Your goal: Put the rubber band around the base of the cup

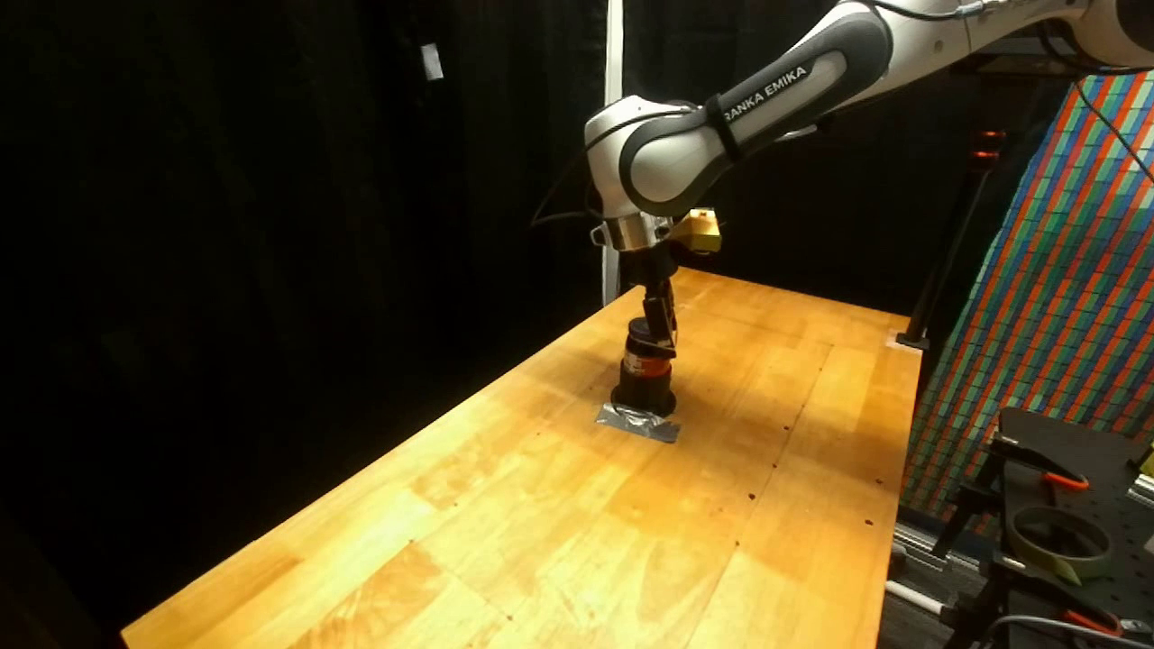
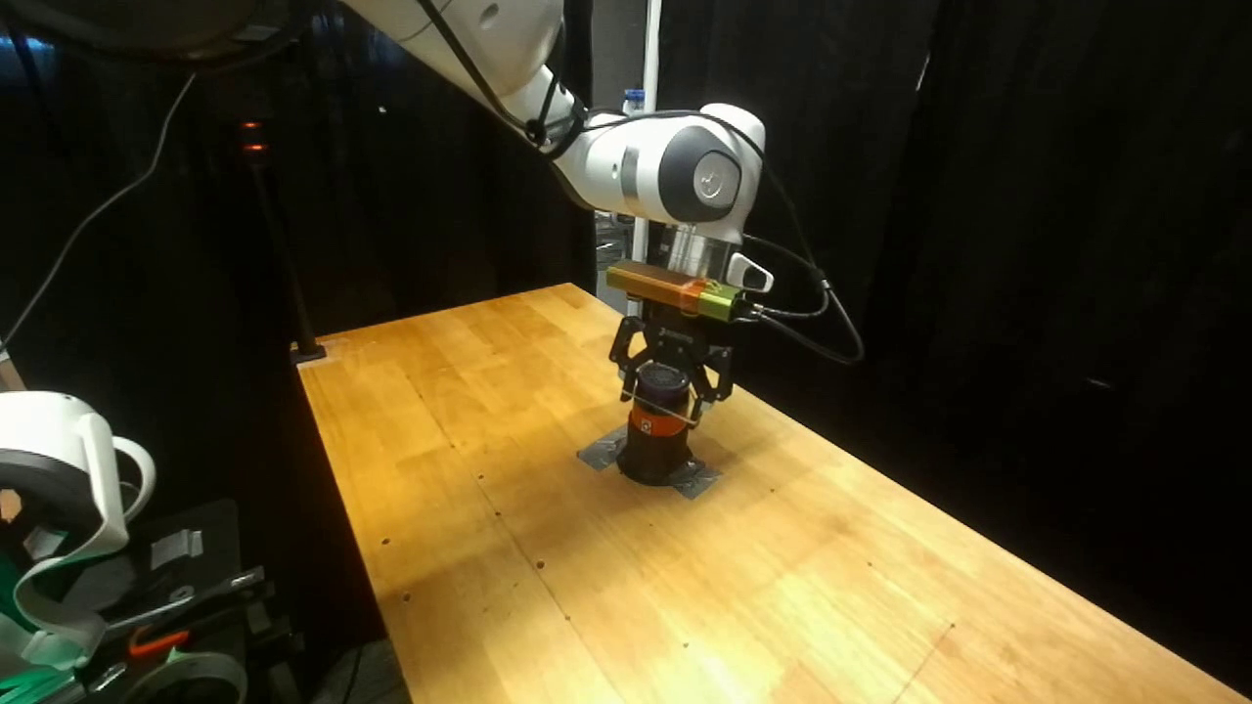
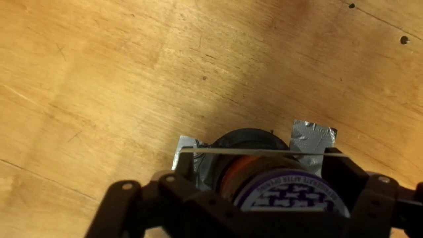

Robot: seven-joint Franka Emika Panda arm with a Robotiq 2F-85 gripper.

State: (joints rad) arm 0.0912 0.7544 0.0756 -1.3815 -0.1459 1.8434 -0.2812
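The fingers [image 3: 342, 170] of the gripper [image 3: 261, 153] stand spread apart, a rubber band [image 3: 244, 151] stretched between their tips, at the bottom of the wrist view. The cup [image 1: 644, 368] stands upright between them, just below and right of the middle in an exterior view. In an exterior view the band slants across its front near the orange label [image 2: 665, 424]; whether it loops fully around cannot be told. The cup's wide black foot [image 3: 248, 136] sits on the wooden table [image 1: 541, 505], with grey tape [image 3: 312, 138] at its edge. The arm [image 1: 784, 81] reaches in from the upper right in an exterior view.
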